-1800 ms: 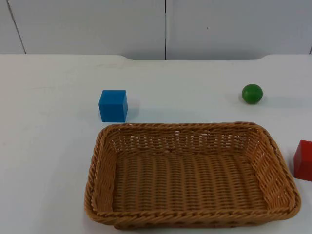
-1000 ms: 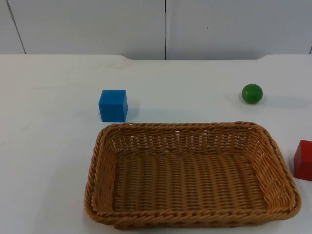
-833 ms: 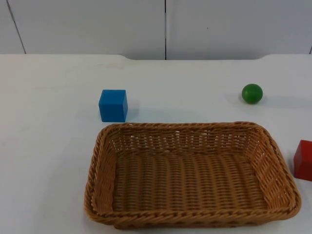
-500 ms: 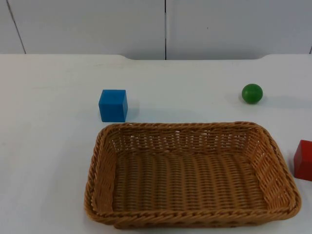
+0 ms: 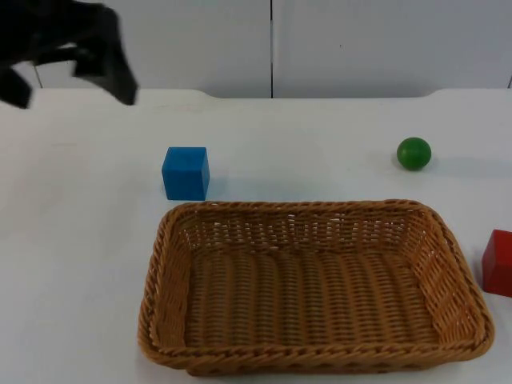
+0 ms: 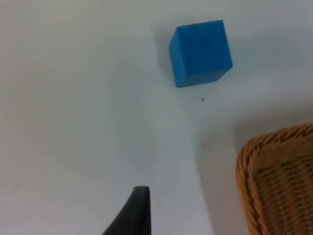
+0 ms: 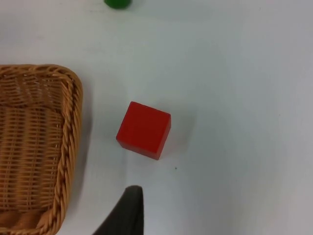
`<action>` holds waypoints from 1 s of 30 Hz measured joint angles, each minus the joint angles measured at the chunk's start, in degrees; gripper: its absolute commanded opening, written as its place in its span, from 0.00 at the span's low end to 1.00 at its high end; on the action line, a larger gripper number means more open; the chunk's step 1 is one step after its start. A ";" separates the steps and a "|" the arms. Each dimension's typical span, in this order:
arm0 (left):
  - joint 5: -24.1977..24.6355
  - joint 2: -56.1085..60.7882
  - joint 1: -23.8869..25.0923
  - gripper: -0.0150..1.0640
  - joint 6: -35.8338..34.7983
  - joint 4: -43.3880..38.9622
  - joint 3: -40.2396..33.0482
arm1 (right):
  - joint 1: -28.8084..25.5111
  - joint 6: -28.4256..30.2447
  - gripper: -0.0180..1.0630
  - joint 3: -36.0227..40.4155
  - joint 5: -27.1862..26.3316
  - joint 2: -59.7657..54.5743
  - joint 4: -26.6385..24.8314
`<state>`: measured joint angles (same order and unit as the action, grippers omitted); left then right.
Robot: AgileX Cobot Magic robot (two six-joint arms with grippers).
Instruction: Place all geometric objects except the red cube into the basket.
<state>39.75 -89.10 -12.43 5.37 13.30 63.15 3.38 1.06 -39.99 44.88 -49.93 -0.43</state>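
A blue cube (image 5: 186, 172) (image 6: 200, 51) sits on the white table just behind the left far corner of the wicker basket (image 5: 296, 206) (image 6: 274, 171). A green ball (image 5: 414, 154) (image 7: 117, 3) lies behind the basket's right far corner. A red cube (image 5: 498, 262) (image 7: 144, 129) stands beside the basket's right rim (image 7: 68, 122). My left gripper (image 5: 72, 64) hangs blurred at the far left, well behind and left of the blue cube. My right gripper (image 7: 128, 215) hovers over the table a little short of the red cube.
The basket is empty inside. The grey partition wall (image 5: 272, 44) closes the table's far side. Bare white table lies left of the basket and between the blue cube and the green ball.
The left arm has swung into the top view at the far left corner. The cubes, ball and basket have not moved.
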 measured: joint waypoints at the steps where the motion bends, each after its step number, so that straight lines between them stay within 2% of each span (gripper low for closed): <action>1: 0.00 -3.25 -1.06 0.99 -1.40 -0.92 2.78 | 0.00 0.00 0.99 0.00 -0.13 0.00 0.00; 3: 0.77 -9.20 -2.66 0.99 -3.84 -2.60 8.98 | 0.00 0.00 0.99 0.00 -0.24 0.00 0.00; 4: 0.77 -9.20 -2.66 0.99 -3.84 -2.60 8.98 | 0.00 0.00 0.99 0.00 -0.24 0.00 0.00; 9: 5.16 -23.34 -5.71 0.99 -9.16 -6.33 22.41 | 0.00 0.00 0.99 0.00 -0.24 0.00 0.00; 10: 5.16 -23.34 -5.71 0.99 -9.16 -6.33 22.41 | 0.00 0.00 0.99 0.00 -0.24 0.00 0.00; 16: 7.83 -35.85 -6.87 0.99 -14.43 -9.46 35.34 | 0.00 0.00 0.99 0.00 -0.35 0.00 0.00; 22: 7.59 -42.42 -6.87 0.99 -18.50 -13.30 40.28 | 0.00 0.00 0.99 0.00 -0.47 0.00 -0.55; 30: 7.59 -48.71 -6.87 0.99 -19.10 -13.30 42.15 | 0.00 0.00 0.99 0.00 -0.91 0.00 -0.96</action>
<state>47.34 -137.81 -19.30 -13.73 0.00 105.29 3.38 1.06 -39.99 43.97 -49.93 -1.38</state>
